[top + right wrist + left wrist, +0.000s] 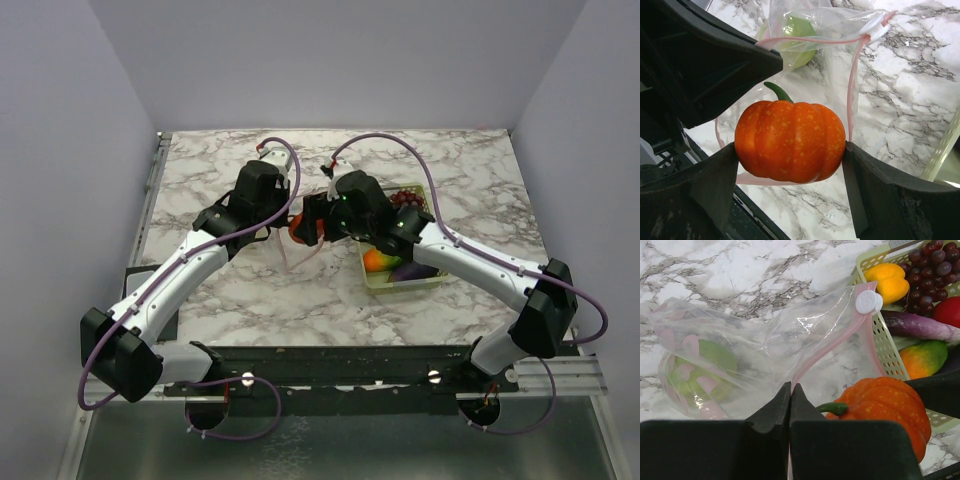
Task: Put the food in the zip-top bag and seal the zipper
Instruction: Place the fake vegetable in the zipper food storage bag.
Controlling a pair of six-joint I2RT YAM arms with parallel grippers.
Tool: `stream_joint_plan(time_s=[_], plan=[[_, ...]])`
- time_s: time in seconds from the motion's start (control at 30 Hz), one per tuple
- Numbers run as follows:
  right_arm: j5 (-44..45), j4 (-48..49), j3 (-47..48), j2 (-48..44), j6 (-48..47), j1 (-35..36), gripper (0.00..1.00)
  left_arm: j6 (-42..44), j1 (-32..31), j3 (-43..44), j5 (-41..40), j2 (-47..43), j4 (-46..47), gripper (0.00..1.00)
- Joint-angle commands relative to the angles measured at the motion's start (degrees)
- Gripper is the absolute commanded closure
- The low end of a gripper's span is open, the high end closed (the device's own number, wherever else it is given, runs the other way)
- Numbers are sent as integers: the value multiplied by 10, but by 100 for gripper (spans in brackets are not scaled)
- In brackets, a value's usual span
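At the left, the zip-top bag (765, 340) sags across the table (740, 270), thin and crinkly, with a green fruit (700, 370) already inside. A film this limp and slick will likely fold shut unless it is held by its stiffer rim. The left fingers (770, 415) are pressed fully together, pinching the pinkish zipper (830, 347) and holding that edge of the mouth up. To the right, the orange pumpkin (790, 141) looks light, hard and smooth, best clamped across its ribbed sides. The right fingers (710, 185) stand wide, one against each flank, carrying it at the bag's mouth. I cannot tell whether it has passed the lip. Farthest right, the basket (885, 355) holds a yellow pepper (887, 282), an eggplant (920, 326) and grapes (927, 270).
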Motion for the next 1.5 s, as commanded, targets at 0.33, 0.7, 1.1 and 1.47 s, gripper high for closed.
stream_joint_plan(time_s=[0.33,0.7,1.1,1.47], plan=[[25,-11,30,41,29,8,39,-6,2,-5,1,-16,7,100],[48,-11,39,39,28,9,8,-5,2,-6,2,-14,7,100],[75,-19,11,-12,21,9,0,-6,2,-6,3,-10,7,100],[152,-62,-51,-108,-3,9,0,-6,2,-7,1,-9,7,100]])
